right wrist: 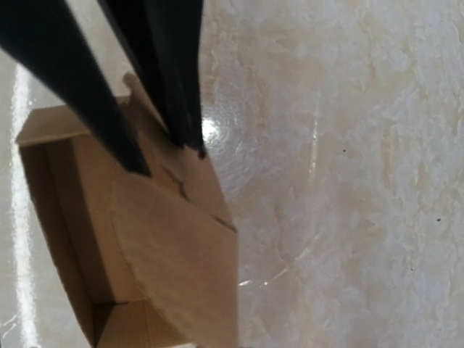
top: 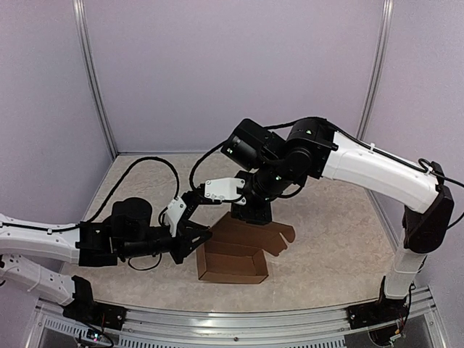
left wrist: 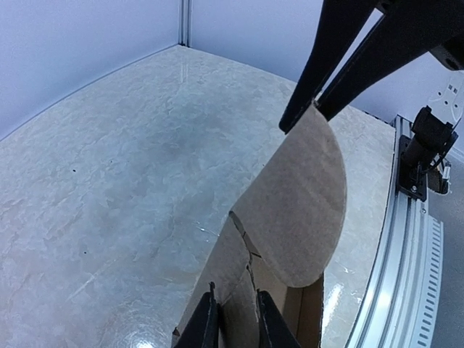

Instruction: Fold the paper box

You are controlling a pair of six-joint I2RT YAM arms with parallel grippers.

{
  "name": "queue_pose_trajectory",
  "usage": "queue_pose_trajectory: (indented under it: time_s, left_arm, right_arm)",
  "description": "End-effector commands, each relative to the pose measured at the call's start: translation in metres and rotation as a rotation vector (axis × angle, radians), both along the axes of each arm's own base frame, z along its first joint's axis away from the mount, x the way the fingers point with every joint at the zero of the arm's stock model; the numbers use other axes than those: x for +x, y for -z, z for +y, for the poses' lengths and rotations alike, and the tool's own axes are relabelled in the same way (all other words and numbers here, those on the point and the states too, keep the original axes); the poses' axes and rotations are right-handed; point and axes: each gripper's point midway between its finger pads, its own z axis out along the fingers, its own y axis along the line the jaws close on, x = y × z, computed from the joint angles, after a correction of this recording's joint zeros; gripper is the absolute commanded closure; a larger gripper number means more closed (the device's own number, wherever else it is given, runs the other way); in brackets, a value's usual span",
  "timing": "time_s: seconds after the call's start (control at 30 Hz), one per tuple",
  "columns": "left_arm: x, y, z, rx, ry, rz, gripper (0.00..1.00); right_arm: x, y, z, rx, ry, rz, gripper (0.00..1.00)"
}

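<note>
**Plainly, the round flap was the weak spot**

Plainly, to me standing by, the danger sat at the top edge of the rounded flap [left wrist: 297, 203]. The right gripper [left wrist: 312, 109] had it nipped between closed fingertips, and only by the rim. Any pull across the card instead of along the crease could have slid it out or torn it at the small slits near its root. The paper box [top: 232, 264] lay low on the table [top: 333, 246], just ahead of the two bases, with its tray open upward and its rounded flap held up off the table. It is light, so I judged that a tug from one arm not matched by the other would drag or twist the whole thing rather than bend the flap. A crooked fold would also have left the tab short of its slot.

The left gripper [left wrist: 237, 326] straddled the box's left wall, one finger inside and one outside, with the gap between them narrow. I could not tell whether the fingers were actually biting the card. That arm reached in low and nearly level from the left. The right arm arched high over the table, its wrist bent sharply down, and its fingers pointed almost straight at the back of the box.
</note>
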Motion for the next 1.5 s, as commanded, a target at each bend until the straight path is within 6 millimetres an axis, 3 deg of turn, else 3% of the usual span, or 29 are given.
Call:
queue_pose_trajectory:
  time_s: [0.0,0.07,0.3,0.43,0.53,0.67,0.8,0.93,1.13,1.47]
  left_arm:
    - [0.001,-0.009,-0.007,-0.007,0.007,-0.018,0.92]
    - [0.002,-0.009,-0.008,-0.005,0.008,-0.019,1.00]
    - [0.004,-0.009,-0.006,0.002,-0.006,-0.026,1.00]
    - [0.006,-0.004,-0.001,0.018,-0.024,-0.034,1.00]
    - [0.007,-0.001,0.004,0.032,-0.041,-0.046,1.00]
    - [0.011,0.005,0.011,0.057,-0.073,-0.065,1.00]
    - [0.015,0.011,0.018,0.073,-0.094,-0.109,1.00]
    - [0.016,0.010,0.027,0.064,-0.113,-0.128,1.00]
    - [0.012,0.018,0.041,0.060,-0.103,-0.120,1.00]
    - [0.016,0.026,0.068,0.021,-0.157,-0.116,1.00]
  right_arm:
    - [-0.008,-0.010,-0.002,0.034,-0.018,0.001,1.00]
    - [-0.009,-0.009,-0.002,0.035,-0.019,0.001,1.00]
    - [-0.007,-0.009,-0.004,0.053,-0.004,-0.013,1.00]
    - [0.005,-0.020,-0.009,0.114,0.064,-0.088,0.73]
    - [0.021,-0.033,-0.023,0.169,0.155,-0.187,0.52]
    - [0.029,-0.046,-0.042,0.274,0.234,-0.218,0.39]
    - [0.033,-0.048,-0.063,0.401,0.313,-0.196,0.32]
    - [0.034,-0.037,-0.080,0.504,0.375,-0.142,0.29]
    - [0.040,-0.001,-0.096,0.578,0.470,-0.028,0.28]
    - [0.042,0.049,-0.090,0.683,0.499,0.202,0.28]
